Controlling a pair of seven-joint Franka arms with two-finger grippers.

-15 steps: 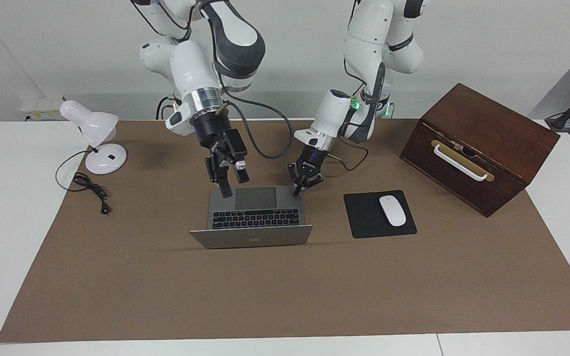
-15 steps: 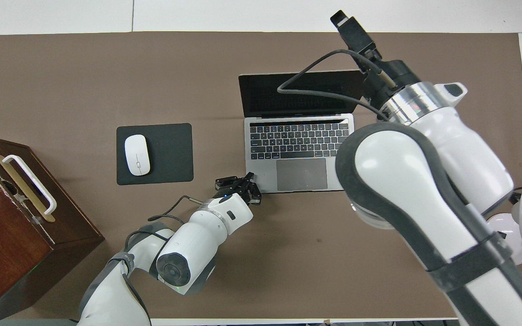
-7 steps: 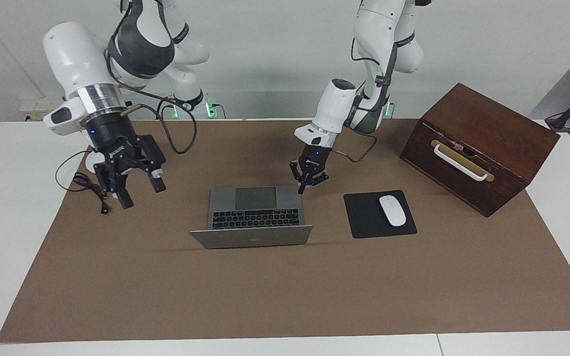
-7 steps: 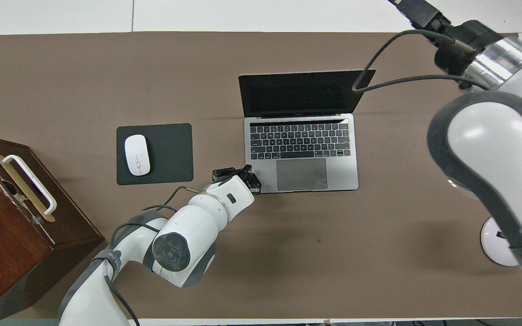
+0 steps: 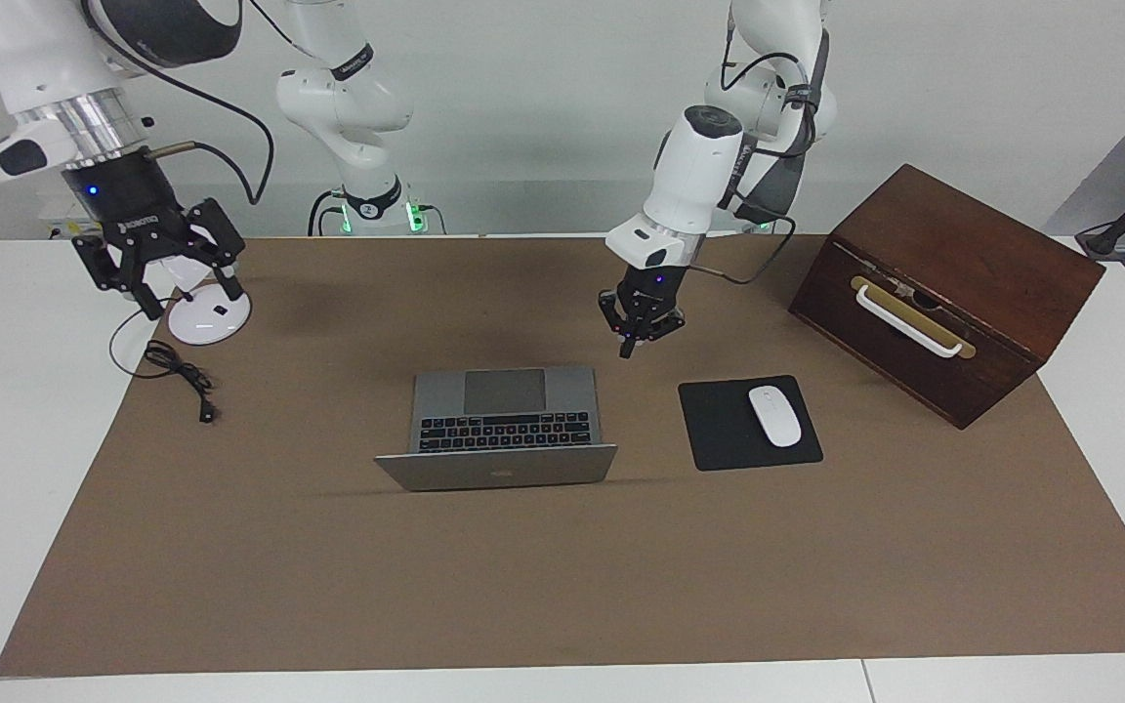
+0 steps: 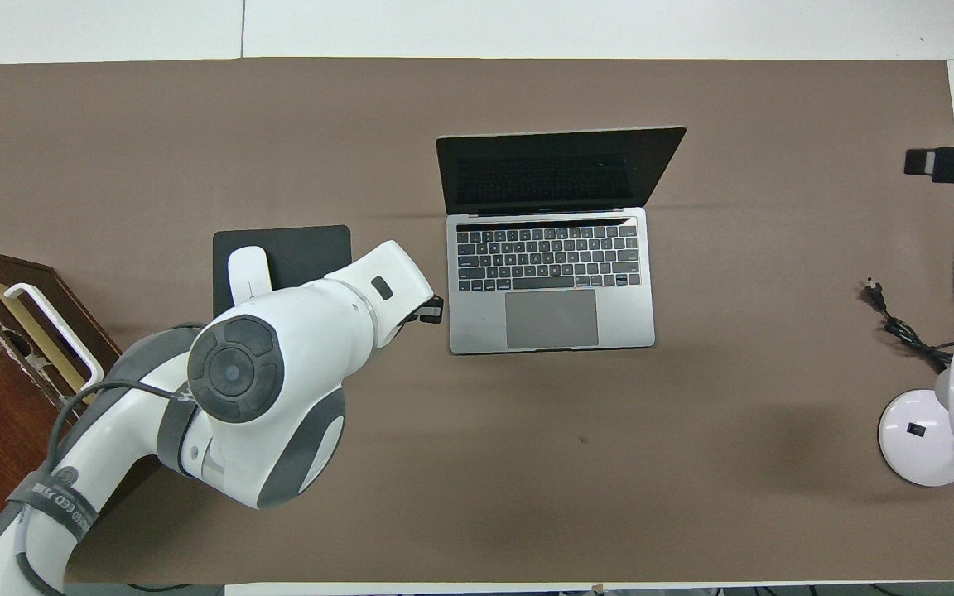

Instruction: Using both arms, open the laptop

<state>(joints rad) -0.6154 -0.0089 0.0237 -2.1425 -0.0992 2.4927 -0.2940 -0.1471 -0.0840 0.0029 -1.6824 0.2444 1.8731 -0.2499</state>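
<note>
Both of our arms are pulling away from the laptop (image 5: pixel 504 422): a second ago our right claw (image 5: pixel 175 287) was high above it and our left claw (image 5: pixel 634 341) was touching the corner of the base, and now neither is in contact. We are holding the right claw high over the lamp base (image 5: pixel 209 314) at the right arm's end of the counter (image 5: pixel 562 576), with its fingers spread and nothing between them. We are keeping the left claw raised with its fingertips pressed together on nothing, over the bare brown mat between the laptop and the mouse pad (image 5: pixel 733 430), with the white mouse (image 5: pixel 775 415) just off to its side. From above, the left arm is covering its own claw almost entirely, so we are reading it from the facing view.

The laptop is sitting below and beside the left claw, toward the right arm, in the middle of the counter. Its lid (image 6: pixel 558 170) is standing raised and tilted back, the keys and trackpad (image 6: pixel 551 318) showing.

We are judging the opening itself as done and the retreat as the step in hand. The next move is calling only for lifting clear of the lamp and its cord (image 5: pixel 177 376) and bringing both arms to rest.
</note>
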